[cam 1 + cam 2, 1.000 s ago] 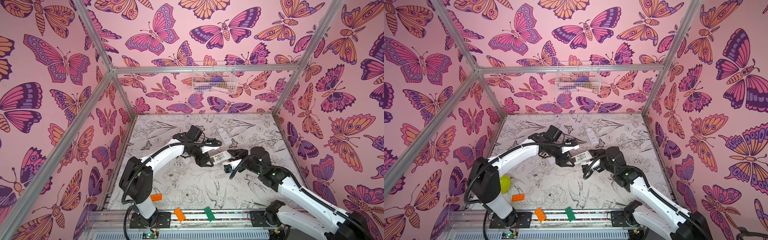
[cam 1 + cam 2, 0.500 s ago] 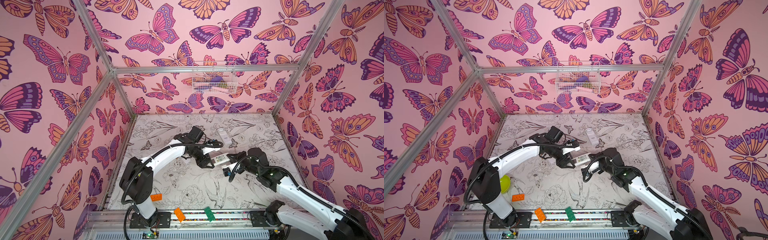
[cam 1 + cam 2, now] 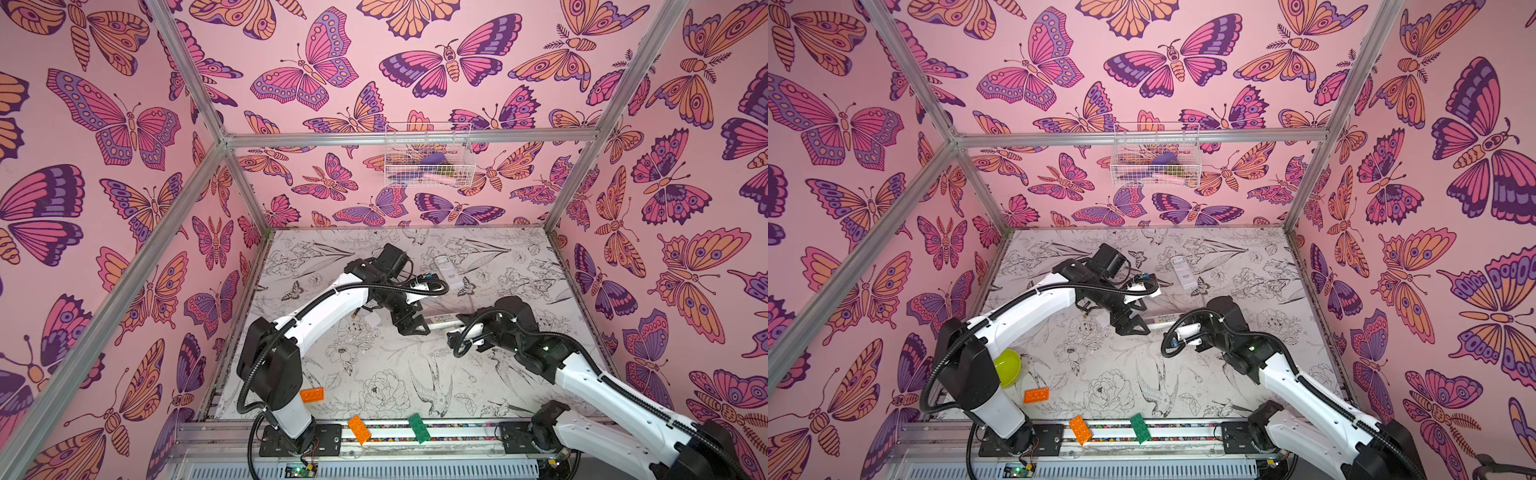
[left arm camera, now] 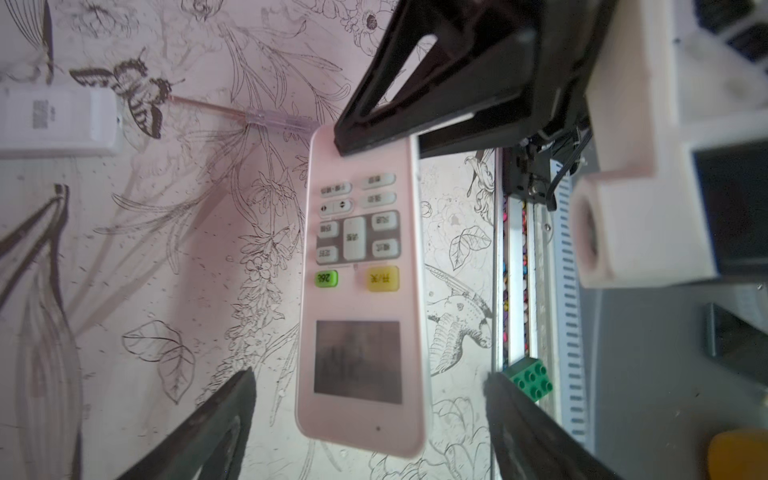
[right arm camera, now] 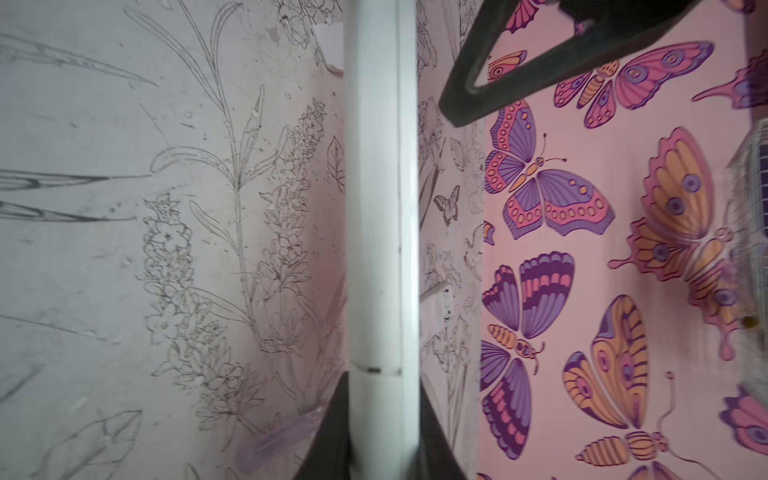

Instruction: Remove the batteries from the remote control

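The white remote control (image 3: 442,322) (image 3: 1160,321) hangs above the mat between both arms. My right gripper (image 3: 457,328) (image 5: 382,432) is shut on one end of it, gripping its long edges. In the right wrist view the remote (image 5: 380,208) shows edge-on. My left gripper (image 3: 411,326) (image 4: 370,374) is open, its fingers (image 4: 216,424) wide on either side of the other end without touching it. In the left wrist view the remote (image 4: 361,291) faces up with its buttons and screen. The batteries are hidden in every view.
A second white remote (image 3: 446,270) (image 4: 58,120) lies near the back. A clear stick (image 4: 274,118) and a small white piece (image 3: 372,320) lie on the mat. Orange bricks (image 3: 311,394) (image 3: 359,430), a green brick (image 3: 419,428) and a yellow-green bowl (image 3: 1008,368) are at the front. A wire basket (image 3: 428,156) hangs on the back wall.
My right gripper has shut on the remote's end. My left gripper has then opened and let go of it. The remote has stayed almost in place.
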Robot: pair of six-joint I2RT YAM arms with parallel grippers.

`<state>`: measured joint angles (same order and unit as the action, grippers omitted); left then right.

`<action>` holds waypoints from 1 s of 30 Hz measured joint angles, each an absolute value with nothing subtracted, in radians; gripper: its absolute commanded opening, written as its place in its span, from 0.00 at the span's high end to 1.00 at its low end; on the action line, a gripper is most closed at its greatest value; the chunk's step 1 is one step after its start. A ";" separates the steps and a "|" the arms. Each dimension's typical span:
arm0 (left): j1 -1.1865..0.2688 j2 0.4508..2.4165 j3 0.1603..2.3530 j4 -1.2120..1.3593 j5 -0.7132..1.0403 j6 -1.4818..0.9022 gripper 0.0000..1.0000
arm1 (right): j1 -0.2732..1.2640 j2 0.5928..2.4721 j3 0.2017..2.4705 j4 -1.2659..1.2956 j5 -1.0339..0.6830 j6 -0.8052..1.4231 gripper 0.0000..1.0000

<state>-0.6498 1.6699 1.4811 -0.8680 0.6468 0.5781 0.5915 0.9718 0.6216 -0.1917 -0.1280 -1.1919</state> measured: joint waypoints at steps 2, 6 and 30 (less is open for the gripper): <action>-0.645 1.661 1.513 -0.903 0.637 0.620 0.00 | 0.588 0.995 0.633 -0.205 -0.152 -1.127 0.99; -0.621 1.644 1.557 -0.968 0.629 0.690 0.00 | 0.562 1.079 0.682 -0.252 -0.249 -0.974 0.98; -0.524 1.681 1.499 -0.937 0.677 0.743 0.32 | 0.498 1.304 0.723 -0.075 -0.765 -0.406 0.89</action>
